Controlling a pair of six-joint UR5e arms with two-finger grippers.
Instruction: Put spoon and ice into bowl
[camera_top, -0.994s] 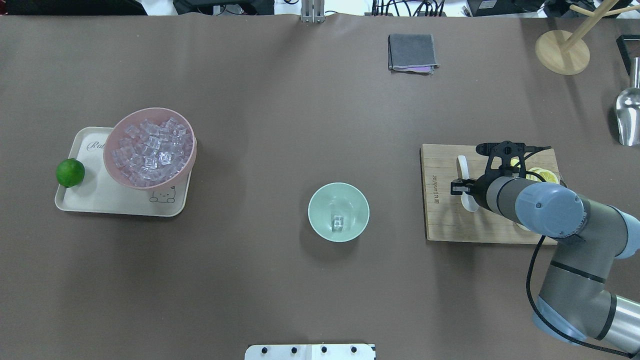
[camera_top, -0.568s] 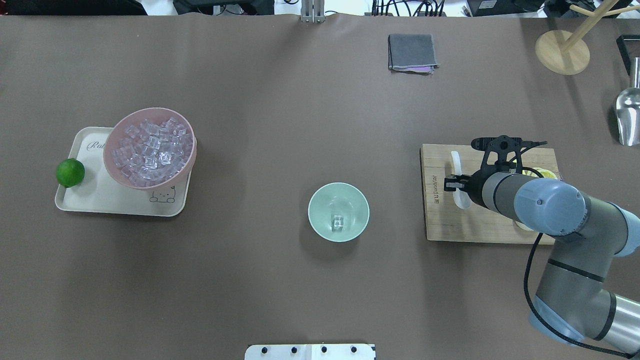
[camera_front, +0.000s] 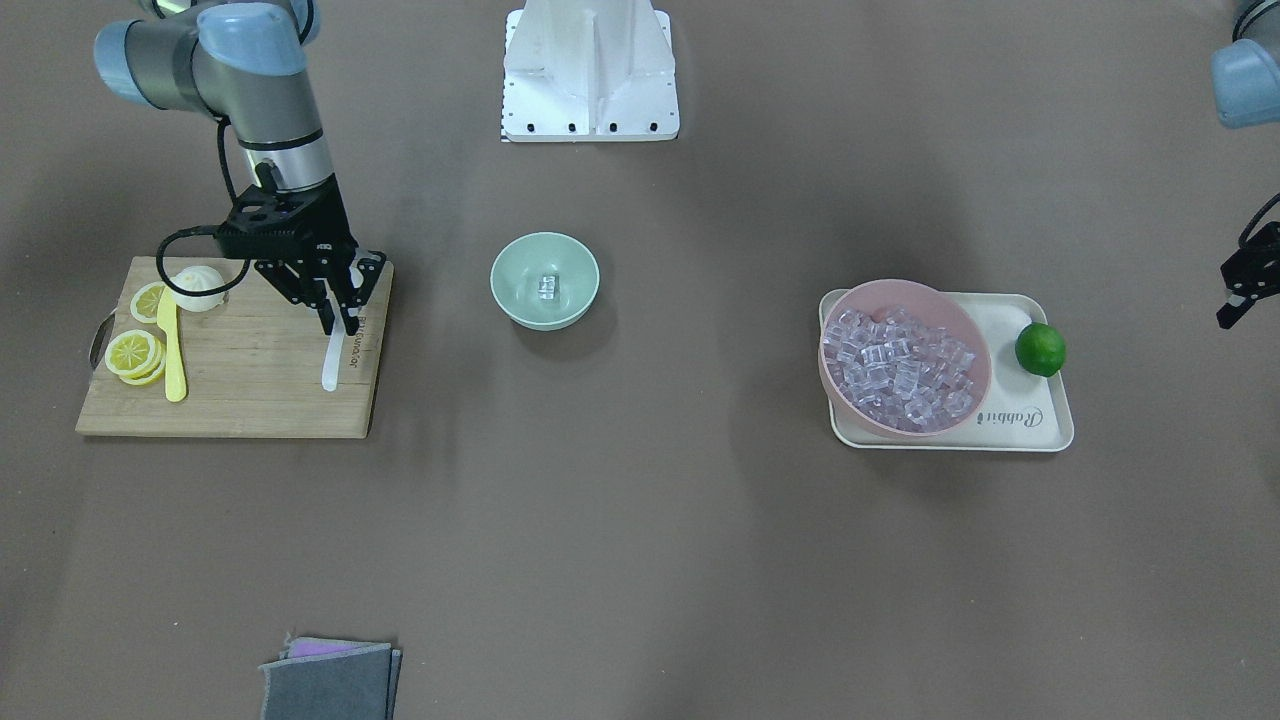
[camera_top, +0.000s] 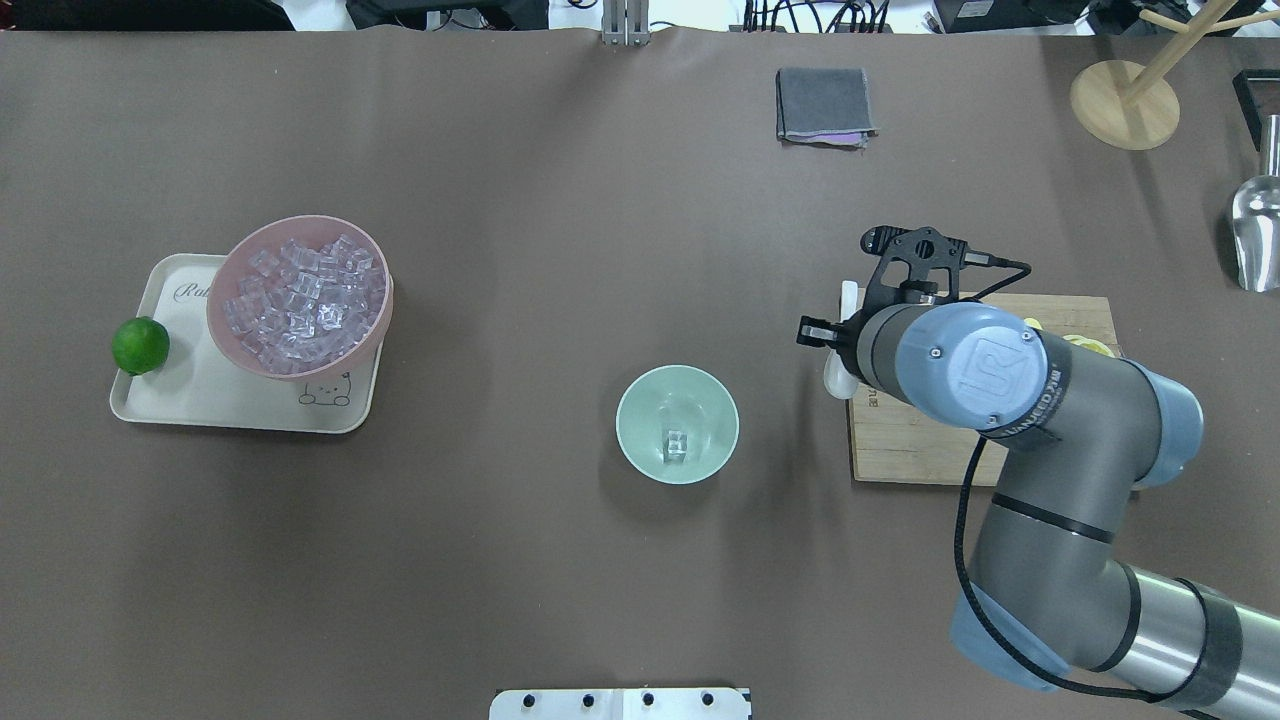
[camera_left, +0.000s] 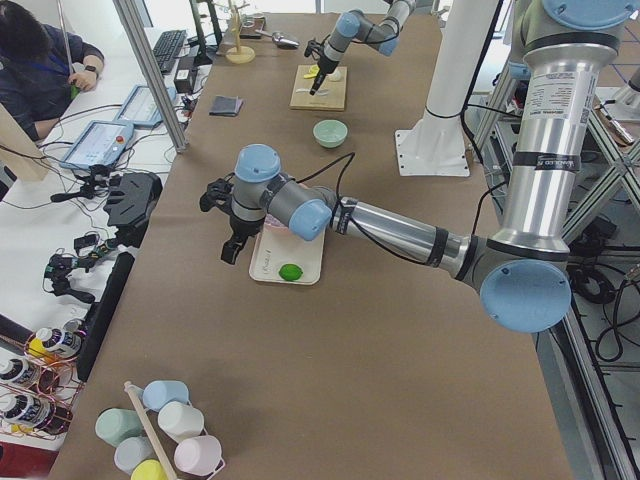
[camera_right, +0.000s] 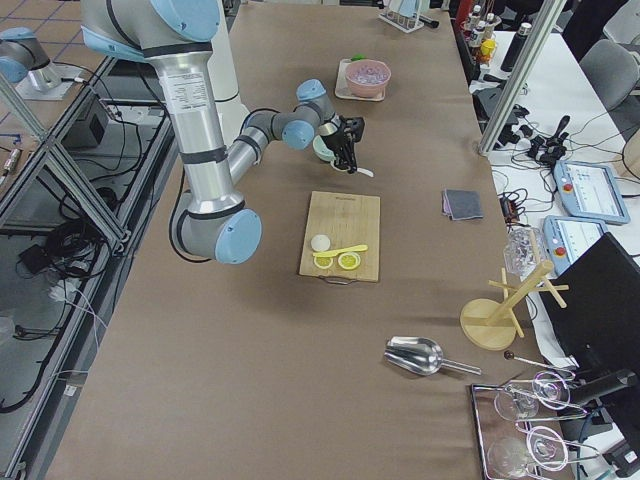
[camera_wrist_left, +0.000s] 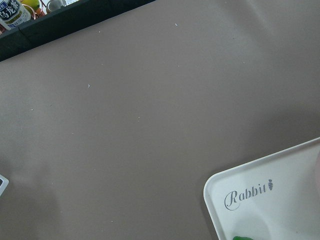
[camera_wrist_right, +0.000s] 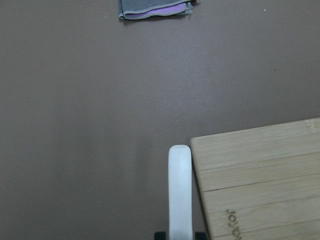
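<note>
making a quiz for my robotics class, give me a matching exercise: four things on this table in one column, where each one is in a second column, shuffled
Things
1. small white soup spoon
2. small mint-green bowl
3. larger pink bowl
4. yellow plastic knife

Places
A. on the cream tray, heaped with ice
B. flat on the wooden cutting board, beside lemon slices
C. clamped in the right gripper, by the board's edge
D. alone on the bare brown table, some clear cubes inside

Pairs: 1-C, 2-D, 3-A, 4-B

Grey arms (camera_top: 1040, 570), blue caps, blk cables
</note>
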